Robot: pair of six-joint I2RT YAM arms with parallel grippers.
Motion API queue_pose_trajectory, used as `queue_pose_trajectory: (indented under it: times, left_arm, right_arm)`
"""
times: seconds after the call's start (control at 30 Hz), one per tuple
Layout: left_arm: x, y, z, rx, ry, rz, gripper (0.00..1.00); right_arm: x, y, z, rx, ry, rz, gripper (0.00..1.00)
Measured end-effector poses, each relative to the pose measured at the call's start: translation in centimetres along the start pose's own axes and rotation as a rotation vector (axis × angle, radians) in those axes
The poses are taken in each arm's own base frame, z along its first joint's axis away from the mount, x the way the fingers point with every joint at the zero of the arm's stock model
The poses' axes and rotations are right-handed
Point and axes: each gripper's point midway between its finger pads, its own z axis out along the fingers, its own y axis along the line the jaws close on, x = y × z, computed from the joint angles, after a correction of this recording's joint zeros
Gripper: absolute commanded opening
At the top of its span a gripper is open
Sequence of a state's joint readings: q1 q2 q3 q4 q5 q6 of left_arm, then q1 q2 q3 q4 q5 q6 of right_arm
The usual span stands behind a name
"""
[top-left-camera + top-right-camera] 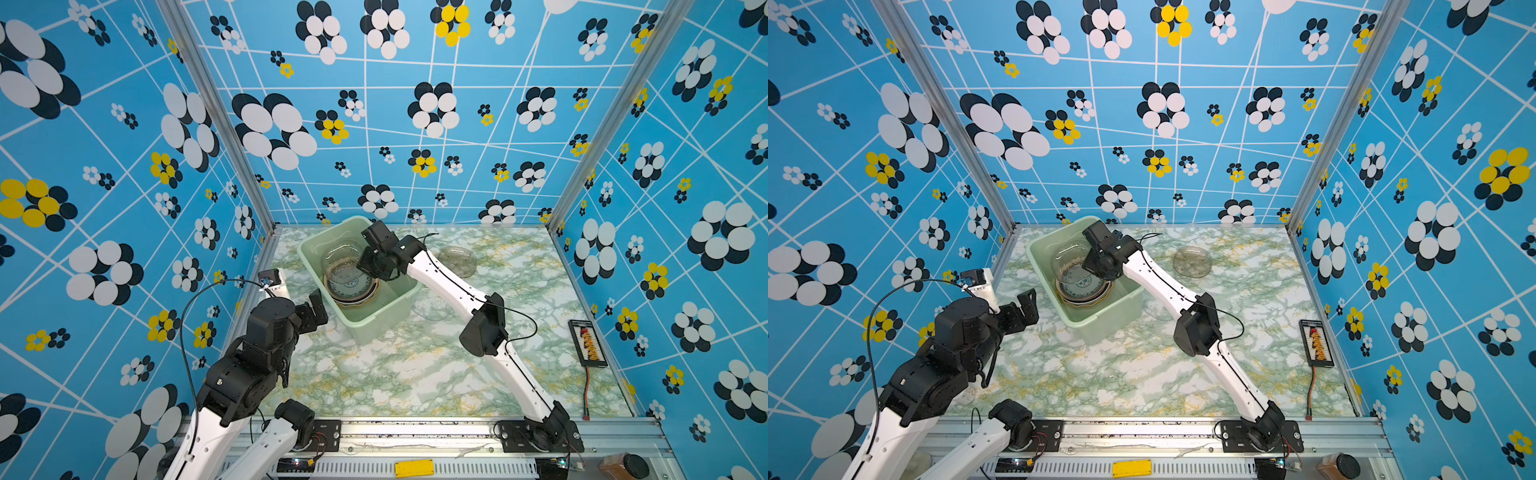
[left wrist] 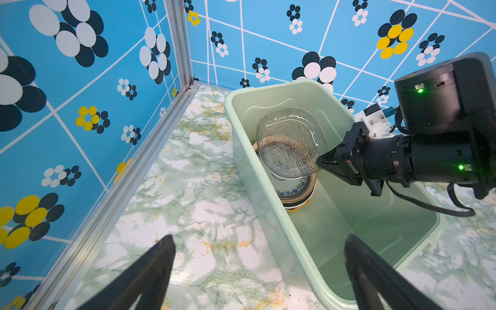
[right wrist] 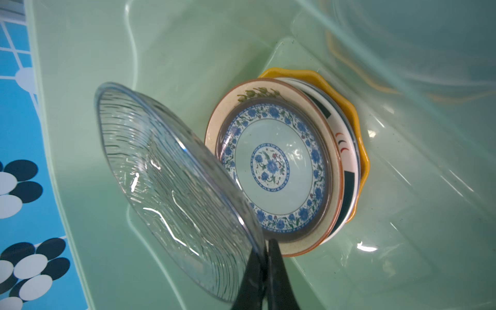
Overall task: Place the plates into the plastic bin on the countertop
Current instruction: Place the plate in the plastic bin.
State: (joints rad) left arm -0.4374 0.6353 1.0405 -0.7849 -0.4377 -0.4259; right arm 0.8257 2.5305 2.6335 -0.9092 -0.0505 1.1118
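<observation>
One countertop bears one plastic bin near its back-left corner. Inside, a stack of plates, at least four, leaves the floor's near end bare. One held glass plate tilts steeply above the stack, its rim pinched in the right gripper. Outside lie two: a far glass plate well clear, and a near glass plate just beside the bin, partly under the arm. The left gripper gapes empty by the bin's near corner.

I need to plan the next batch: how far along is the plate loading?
Done: a stack topped by the blue-patterned plate lies in the plastic bin. In hand: the right gripper, jaws shut on a clear glass plate, holds it tilted over that stack. Remaining: a clear glass dish out on the countertop and another clear dish beside the bin. The left gripper is open and empty.
</observation>
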Motion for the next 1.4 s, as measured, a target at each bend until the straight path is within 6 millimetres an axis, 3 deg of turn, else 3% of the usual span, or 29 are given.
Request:
queue_pose_trajectory:
  times: [0.17,0.5,0.87,1.4]
  left_arm:
    - [0.0,0.0,-0.2,0.006,-0.004,-0.003,0.99]
    - [-0.1,0.1,-0.5,0.009,-0.009,-0.006,0.99]
    - [0.0,0.2,-0.5,0.008,-0.008,-0.005,0.99]
    - [-0.1,0.3,-0.6,0.005,-0.014,-0.001,0.99]
  right_arm:
    - [1.2,0.1,0.3,0.006,0.022,0.012,0.00]
    - [1.6,0.1,0.6,0.007,0.030,0.052,0.00]
    - [2.3,-0.7,2.9,0.025,0.041,0.074,0.00]
    - [2.8,-0.9,3.7,0.024,0.061,0.120,0.19]
